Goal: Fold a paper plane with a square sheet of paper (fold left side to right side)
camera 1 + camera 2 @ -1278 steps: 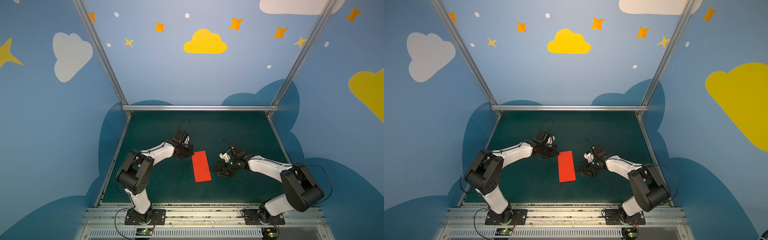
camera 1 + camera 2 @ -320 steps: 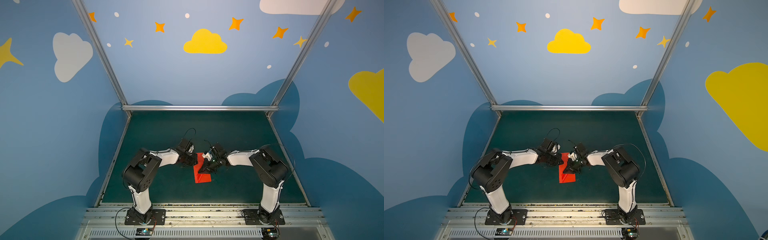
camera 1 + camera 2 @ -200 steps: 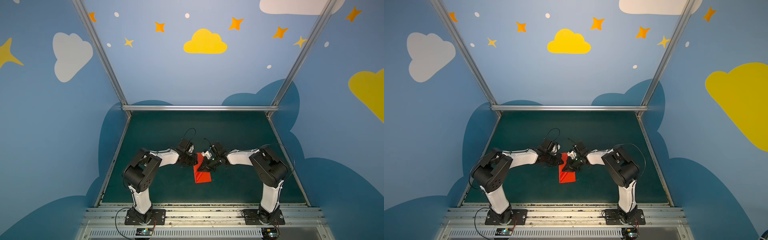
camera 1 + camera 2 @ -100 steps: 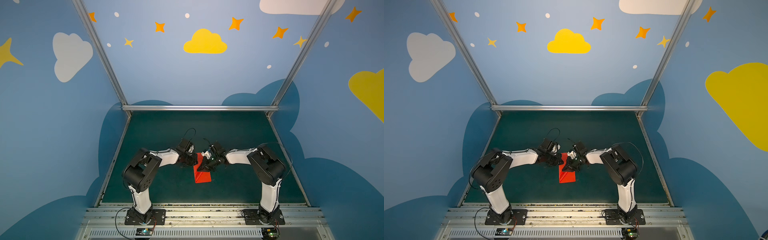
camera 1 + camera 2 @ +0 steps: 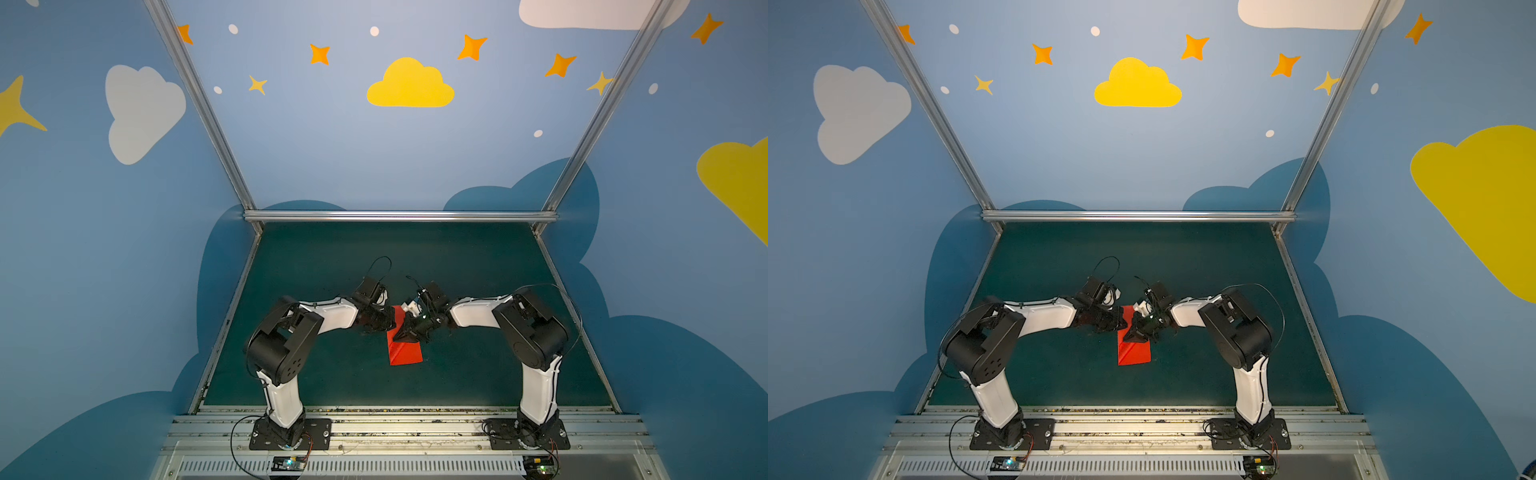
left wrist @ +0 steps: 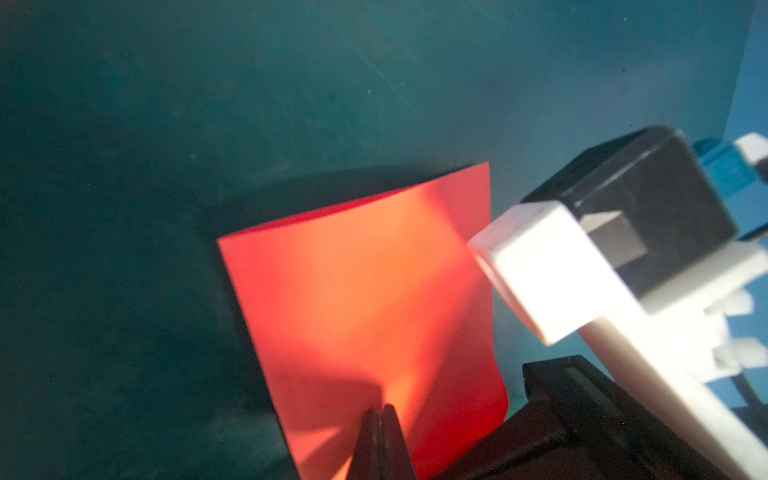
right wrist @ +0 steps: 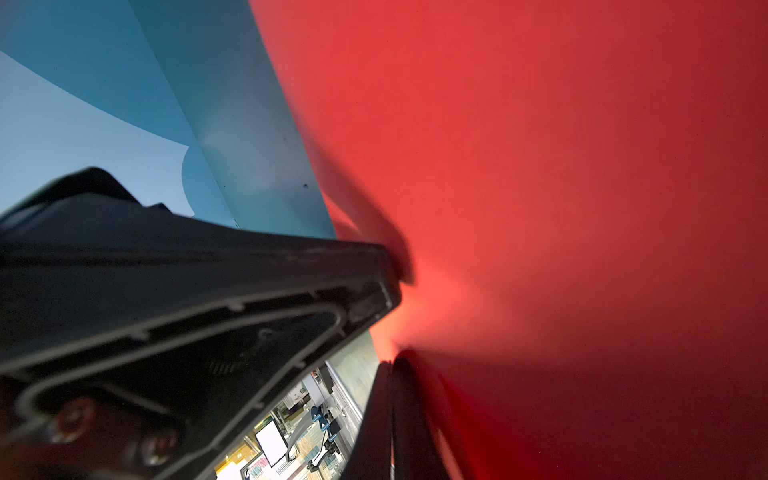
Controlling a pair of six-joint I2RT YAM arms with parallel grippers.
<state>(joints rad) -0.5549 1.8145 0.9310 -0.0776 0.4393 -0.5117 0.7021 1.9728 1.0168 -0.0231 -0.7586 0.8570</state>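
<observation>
2 claws, both closed: left claw [image 6: 380, 417], right claw [image 7: 392, 368] tips on red paper's [image 5: 405, 353] far end.

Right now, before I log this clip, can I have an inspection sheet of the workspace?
Surface: dark green mat, carrying the paper and both arms.
Job's things: red paper, a rectangle, not yet a plane. Its near end lies flat on the mat; its far end sits between the grippers and curves up in the left wrist view.
Clutter: nothing seen.
Grippers: left gripper shut, tips on the paper. Right gripper shut at the paper's edge. Pinching or pressing, cannot tell.
Cables: black cables loop above the wrists, off the paper.
Surroundings: blue walls with clouds and stars; aluminium frame.
</observation>
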